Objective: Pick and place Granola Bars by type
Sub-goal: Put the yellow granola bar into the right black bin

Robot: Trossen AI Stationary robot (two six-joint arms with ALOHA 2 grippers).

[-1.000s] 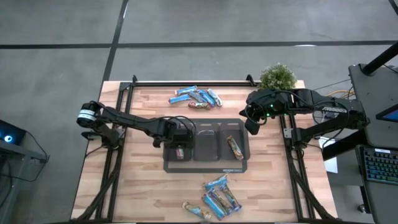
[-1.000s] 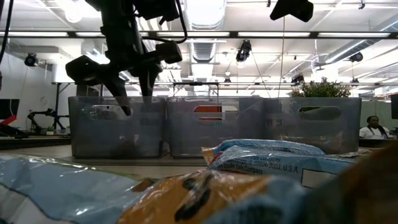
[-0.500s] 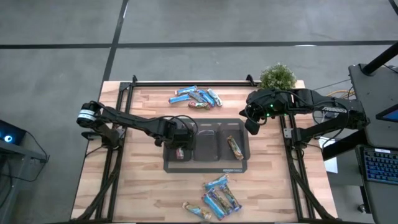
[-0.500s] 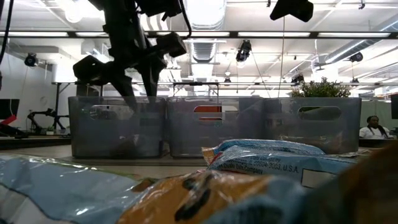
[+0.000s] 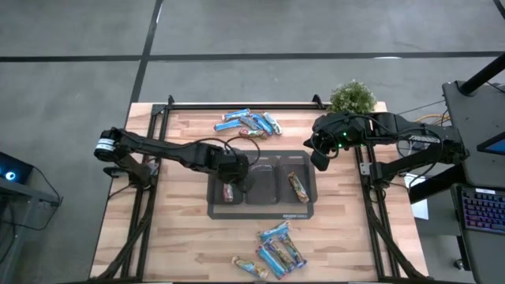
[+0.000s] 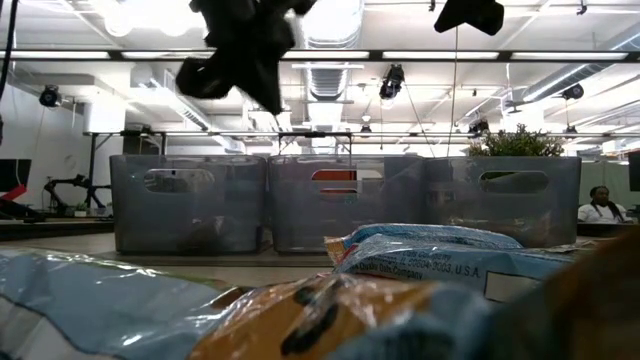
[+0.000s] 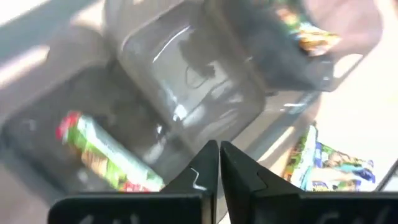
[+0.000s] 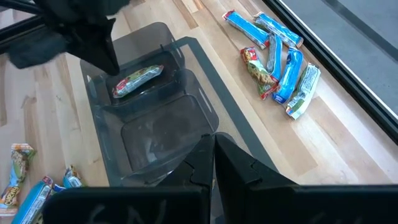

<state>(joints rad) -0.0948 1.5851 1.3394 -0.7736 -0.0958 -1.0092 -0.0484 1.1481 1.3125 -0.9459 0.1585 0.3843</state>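
A dark grey plastic tray (image 5: 261,207) with three compartments sits in the middle of the pale wooden worktop (image 5: 181,237), and it serves as the sorting station: each compartment is there to take one kind of bar. The compartment at the left arm's end holds one green-and-red wrapped granola bar (image 5: 228,192), and the compartment at the right arm's end holds one orange-brown wrapped bar (image 5: 297,186); the middle compartment looks bare, presumably kept for a third kind.

The left hand (image 5: 239,168) hangs above the tray, over the rim between the end compartment with the green-and-red bar and the middle one. Its fingers are pressed together with nothing between them, which fits a hand that has nothing more to do at that compartment, since the bar lies loose on the compartment floor below it.

The right hand (image 5: 319,153) waits just beside the tray's other end, fingers likewise together and empty, parked clear so as not to cross the left arm's path.

The unsorted stock lies in two loose piles: a far pile of light blue, dark blue and reddish wrapped bars (image 5: 249,122) beyond the tray on its far side, and a near pile of blue and orange-brown bars (image 5: 274,252) on the tray's near side. Judging by this, sorting has only just begun. A small green potted plant (image 5: 351,98) stands beyond the tray's right-arm end.
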